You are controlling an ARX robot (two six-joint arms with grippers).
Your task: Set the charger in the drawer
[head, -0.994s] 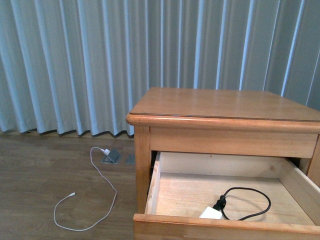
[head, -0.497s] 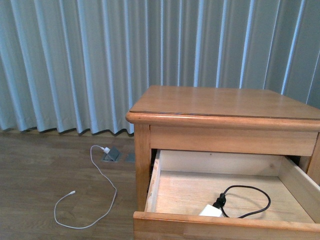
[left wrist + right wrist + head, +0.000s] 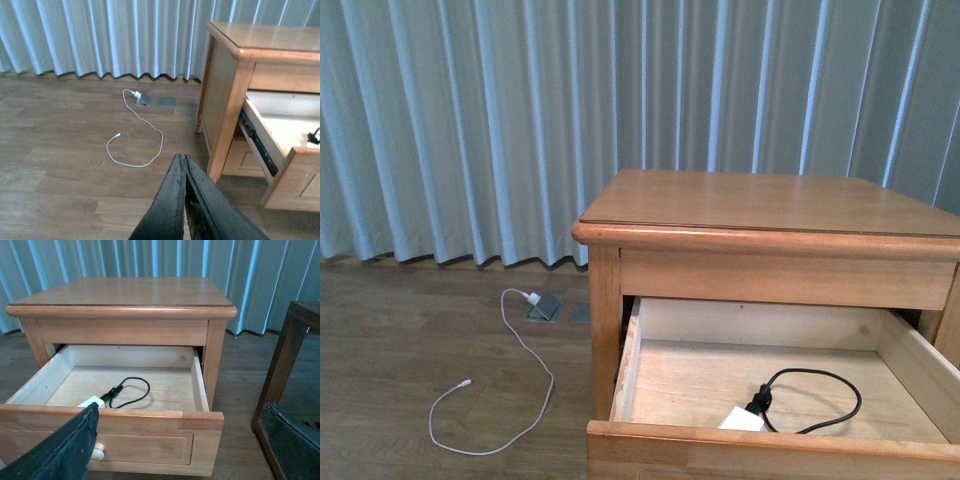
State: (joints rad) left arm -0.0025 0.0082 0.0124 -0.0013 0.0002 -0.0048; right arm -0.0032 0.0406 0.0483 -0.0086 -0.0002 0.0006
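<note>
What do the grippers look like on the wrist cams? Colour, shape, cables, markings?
Left gripper: two long matte-black fingers tapering to thin tips. Right gripper: black fingers too, broad, flat, rough-surfaced. No cables or markings visible; the front view shows neither arm.

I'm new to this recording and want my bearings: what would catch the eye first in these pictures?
The pulled-out drawer of the wooden nightstand, at the lower right of the front view, stands out first. The charger lies inside it near the front edge, its black cable in a loop. Next comes the long white cable sprawled on the floor to the left, in front of the pale curtain.
</note>
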